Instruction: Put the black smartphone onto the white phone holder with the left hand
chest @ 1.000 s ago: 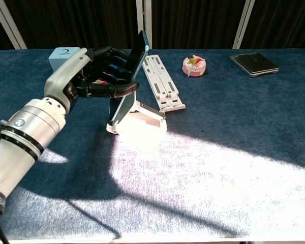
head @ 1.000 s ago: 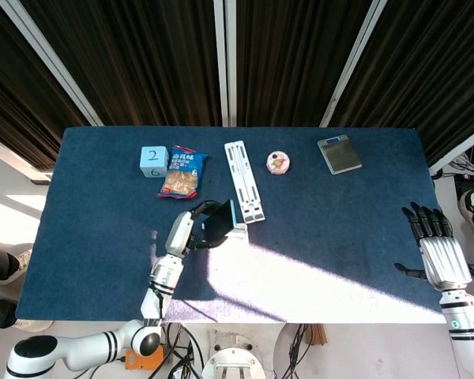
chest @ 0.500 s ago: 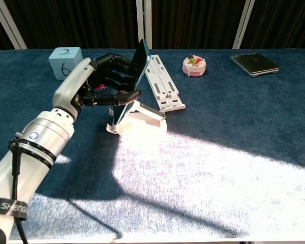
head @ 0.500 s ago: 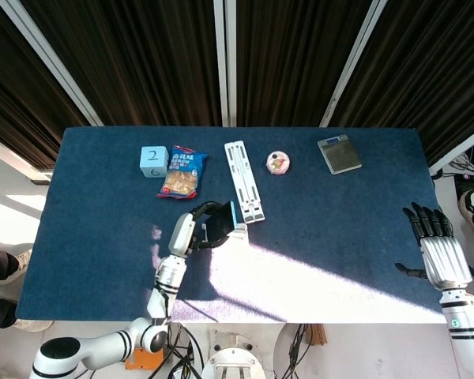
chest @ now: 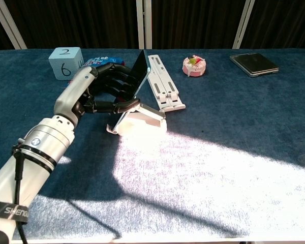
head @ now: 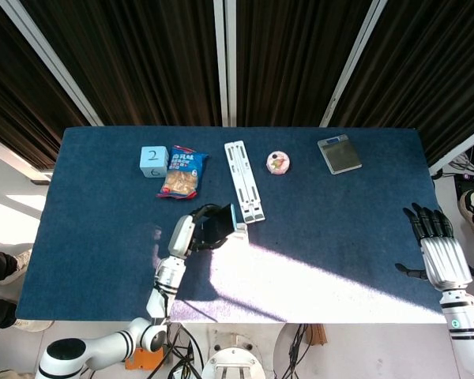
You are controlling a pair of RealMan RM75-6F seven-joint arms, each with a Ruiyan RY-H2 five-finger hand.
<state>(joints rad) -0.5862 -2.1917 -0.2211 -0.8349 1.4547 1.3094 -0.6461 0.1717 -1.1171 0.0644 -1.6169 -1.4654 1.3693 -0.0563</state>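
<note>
My left hand [chest: 99, 91] grips the black smartphone [chest: 133, 81], its fingers wrapped round the back and its thumb at the lower edge. The phone leans back with its lower edge down on the white phone holder [chest: 140, 121], which stands in a bright patch of sun. From the head view the same hand [head: 188, 231] and smartphone [head: 218, 223] sit just left of the holder [head: 238, 234]. My right hand [head: 436, 245] hangs open off the table's right edge, away from everything.
A long white folded stand [chest: 163, 90] lies just behind the holder. A blue numbered cube [chest: 65, 62] and a snack bag [head: 182, 171] are at the back left. A small pink round item [chest: 194, 65] and a dark flat case [chest: 254, 63] sit at the back right.
My left hand has lowered the phone and tilted it back, bringing its lower edge down onto the holder. The right hand has not moved.
</note>
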